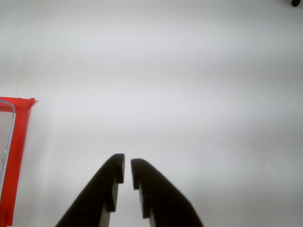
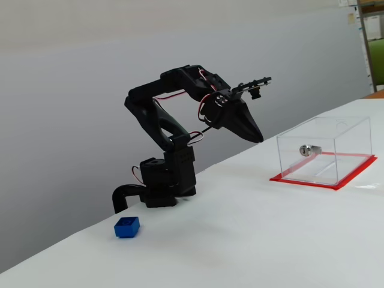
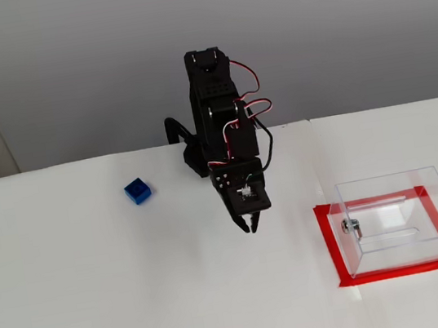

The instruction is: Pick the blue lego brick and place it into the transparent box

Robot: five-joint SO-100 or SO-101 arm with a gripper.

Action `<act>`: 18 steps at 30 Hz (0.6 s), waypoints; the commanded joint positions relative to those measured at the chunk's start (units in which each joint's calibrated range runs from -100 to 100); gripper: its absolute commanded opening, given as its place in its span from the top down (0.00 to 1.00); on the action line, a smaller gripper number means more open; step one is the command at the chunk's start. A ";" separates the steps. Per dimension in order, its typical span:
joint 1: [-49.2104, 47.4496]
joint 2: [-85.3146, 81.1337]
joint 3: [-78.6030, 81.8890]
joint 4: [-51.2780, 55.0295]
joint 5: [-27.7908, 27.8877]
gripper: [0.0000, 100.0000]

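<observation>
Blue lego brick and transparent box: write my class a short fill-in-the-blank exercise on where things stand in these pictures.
1. The blue lego brick lies on the ____, not in the gripper.
2. The transparent box stands on a mat coloured ____.
3. In the wrist view, the gripper holds ____.
4. Inside the box, the brick is ____.

Missing words: table; red; nothing; absent

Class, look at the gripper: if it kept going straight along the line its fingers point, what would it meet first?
Most likely the bare white table. The gripper points down and forward, its jaws nearly closed on nothing. The transparent box sits off to one side, the blue lego brick to the other. Depth is uncertain.
</observation>
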 commanded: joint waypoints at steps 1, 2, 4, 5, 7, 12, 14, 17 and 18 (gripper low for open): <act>4.58 -0.49 -3.68 -0.07 -0.24 0.98; 6.06 -0.58 -3.68 -0.07 -0.24 0.98; 9.61 -0.75 -3.68 -0.07 -0.24 0.98; 11.38 -0.75 -3.77 -0.07 -0.29 0.98; 15.00 -0.75 -4.40 0.01 -0.29 0.98; 23.28 -0.33 -7.02 0.01 -0.34 0.98; 26.39 0.18 -8.11 0.01 -0.34 0.98; 31.71 0.27 -8.29 0.01 -0.34 0.98; 33.41 0.27 -8.02 0.01 -0.34 0.98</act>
